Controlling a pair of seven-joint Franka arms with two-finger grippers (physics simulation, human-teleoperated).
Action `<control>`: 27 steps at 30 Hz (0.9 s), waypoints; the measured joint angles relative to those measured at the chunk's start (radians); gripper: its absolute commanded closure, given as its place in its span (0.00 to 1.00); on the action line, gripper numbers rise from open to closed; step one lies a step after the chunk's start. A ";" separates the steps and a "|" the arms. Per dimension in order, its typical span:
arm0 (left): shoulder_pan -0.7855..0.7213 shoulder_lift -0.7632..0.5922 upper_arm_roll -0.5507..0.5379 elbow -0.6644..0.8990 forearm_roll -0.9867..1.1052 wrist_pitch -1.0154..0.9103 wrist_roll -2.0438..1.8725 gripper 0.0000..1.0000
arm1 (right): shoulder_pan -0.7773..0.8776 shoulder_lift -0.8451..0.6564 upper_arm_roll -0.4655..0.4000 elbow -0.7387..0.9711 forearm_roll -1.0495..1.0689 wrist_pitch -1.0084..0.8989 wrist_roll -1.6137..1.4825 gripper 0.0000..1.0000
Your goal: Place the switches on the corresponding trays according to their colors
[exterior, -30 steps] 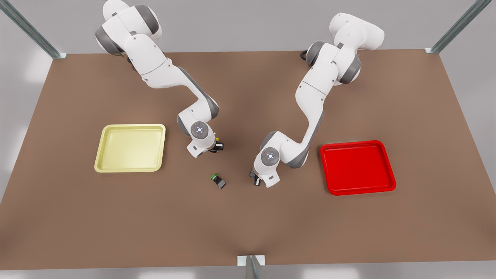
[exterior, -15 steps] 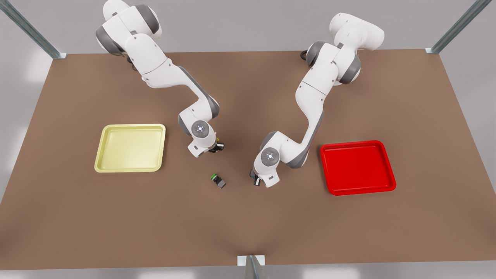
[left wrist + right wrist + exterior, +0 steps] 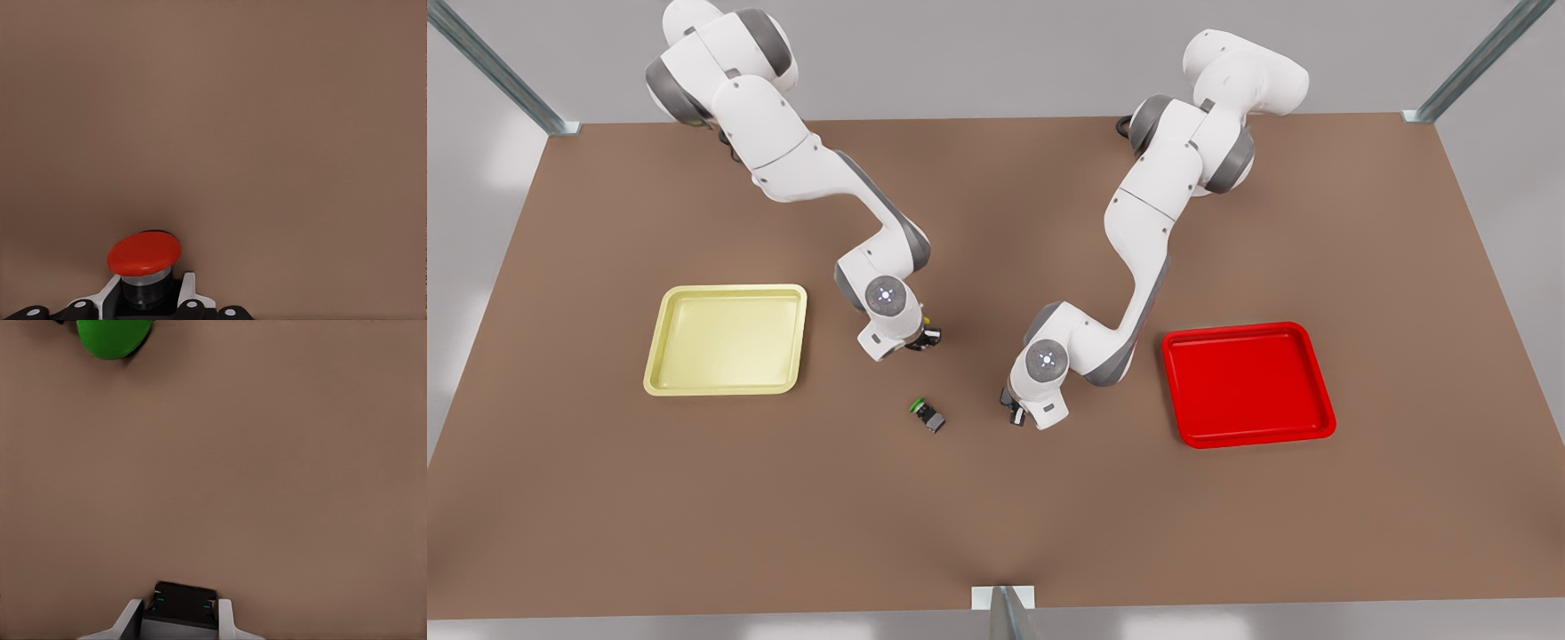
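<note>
My left gripper [image 3: 1012,414] is on the front view's right, low over the table, shut on the red switch [image 3: 144,253]. The switch's red cap sticks out past the fingers [image 3: 107,300]. On the front view's left, my right gripper [image 3: 925,338] is shut on a dark grey switch body [image 3: 185,597]. A speck of yellow cap [image 3: 927,318] shows beside it. The green switch [image 3: 926,414] lies tipped on the table between the two grippers, and its cap [image 3: 113,337] shows in the right wrist view. The yellow tray [image 3: 725,388] and the red tray [image 3: 1249,439] hold nothing.
The brown table [image 3: 996,516] reaches to metal frame posts at its far corners [image 3: 560,124] and to a bracket at its near edge [image 3: 1003,597]. The yellow tray sits on the front view's left and the red tray on its right.
Hardly anything: the left arm's wrist has crept a few pixels away from the near edge. The right arm, the green switch and the trays have stayed put.
</note>
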 measured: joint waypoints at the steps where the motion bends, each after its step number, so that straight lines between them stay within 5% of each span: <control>1: 0.000 0.001 0.000 0.000 0.000 0.001 0.000 0.47 | -0.002 -0.011 0.000 -0.002 0.000 -0.003 -0.002 0.49; 9: 0.000 -0.008 0.002 0.003 0.001 0.000 0.014 0.48 | -0.303 -0.201 -0.017 -0.146 0.002 -0.073 -0.359 0.49; 15: 0.002 -0.008 0.002 0.005 -0.006 -0.002 0.025 0.48 | -0.432 -0.228 -0.238 -0.308 0.003 0.034 -0.841 0.49; 16: 0.002 -0.007 0.002 0.004 -0.012 -0.003 0.029 0.48 | -0.434 -0.226 -0.280 -0.309 0.005 0.033 -0.903 0.43; 17: 0.002 -0.007 0.002 0.004 -0.021 -0.004 0.030 0.48 | -0.431 -0.220 -0.287 -0.309 0.002 0.026 -0.906 0.10; 18: 0.002 -0.007 0.002 0.004 -0.030 -0.005 0.030 0.48 | -0.431 -0.220 -0.287 -0.308 -0.001 0.020 -0.907 0.00; 24: 0.002 -0.018 0.001 0.007 0.033 0.004 0.020 0.46 | -0.430 -0.237 -0.313 -0.283 -0.001 -0.013 -0.921 0.00; 27: 0.003 -0.042 0.006 0.008 0.119 -0.057 0.031 0.46 | -0.432 -0.315 -0.373 -0.156 -0.001 -0.210 -0.958 0.00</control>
